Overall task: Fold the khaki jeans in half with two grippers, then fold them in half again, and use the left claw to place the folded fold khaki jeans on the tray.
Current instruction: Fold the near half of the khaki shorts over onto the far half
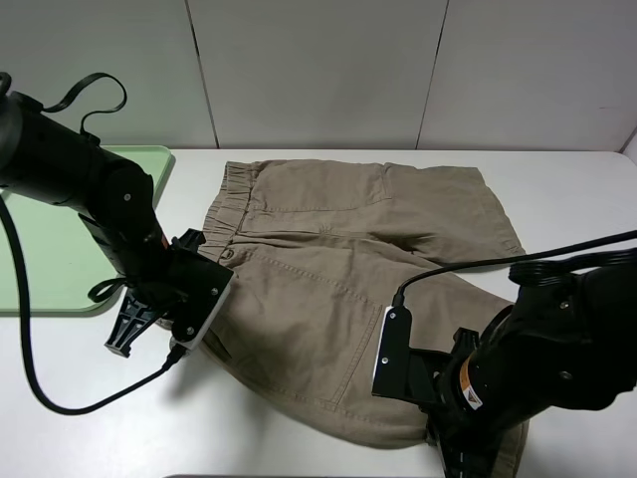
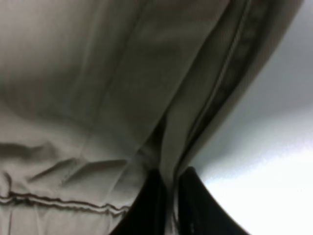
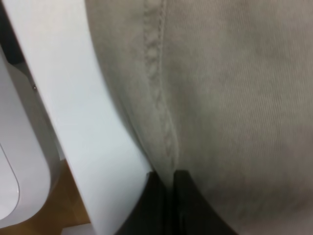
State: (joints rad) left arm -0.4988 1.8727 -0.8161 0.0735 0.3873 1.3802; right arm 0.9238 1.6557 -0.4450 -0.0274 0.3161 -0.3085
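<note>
The khaki jeans (image 1: 328, 269) lie spread flat on the white table, waistband to the left and legs to the right. My left gripper (image 1: 199, 334) is at the near end of the waistband. In the left wrist view its black fingers (image 2: 151, 205) are shut on a stitched fold of the jeans (image 2: 122, 98). My right gripper (image 1: 463, 443) is at the near leg's long side by the table's front edge. Its fingertips (image 3: 155, 196) are pressed together on the seamed edge of the jeans (image 3: 234, 98). The pale-green tray (image 1: 60, 229) sits at the far left, partly behind the left arm.
A black cable (image 1: 60, 398) loops over the table in front of the left arm. The table's front edge (image 3: 112, 161) runs right beside the right gripper, with floor below it. A pale wall stands behind the table.
</note>
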